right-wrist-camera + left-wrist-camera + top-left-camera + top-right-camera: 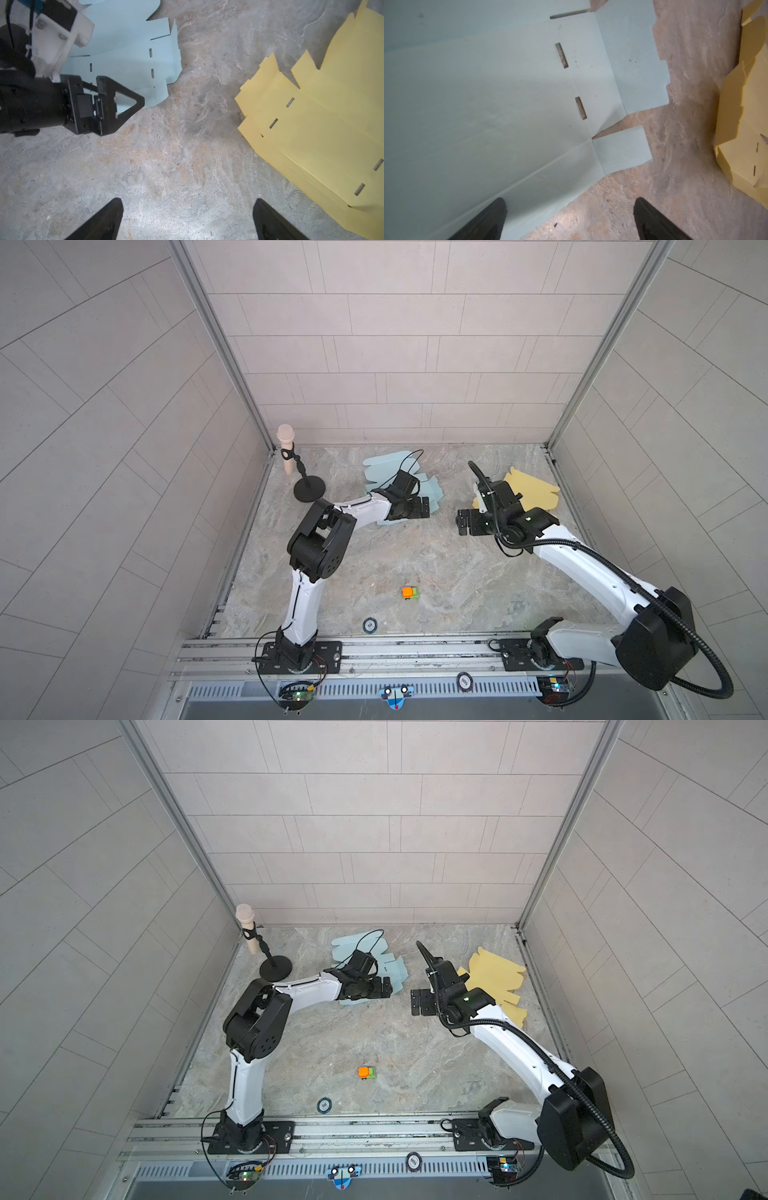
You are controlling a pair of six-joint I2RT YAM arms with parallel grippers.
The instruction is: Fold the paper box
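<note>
A light blue paper box blank point(384, 470) point(353, 946) lies flat and unfolded at the back middle of the table, with slots and flaps showing in the left wrist view point(488, 93). My left gripper point(424, 508) point(385, 988) point(570, 199) hangs open over its near right edge, one finger above the sheet and the other above bare table, holding nothing. A yellow blank point(534, 489) point(496, 973) point(332, 135) lies at the back right. My right gripper point(462, 522) point(415, 1002) point(188, 199) is open over bare table between the blue and yellow sheets.
A beige microphone point(286, 443) on a black round-based stand point(309, 489) sits at the back left corner. A small orange and green toy point(410, 593) and a round token point(369, 625) lie near the front. Tiled walls close three sides, with a metal rail point(415, 649) in front.
</note>
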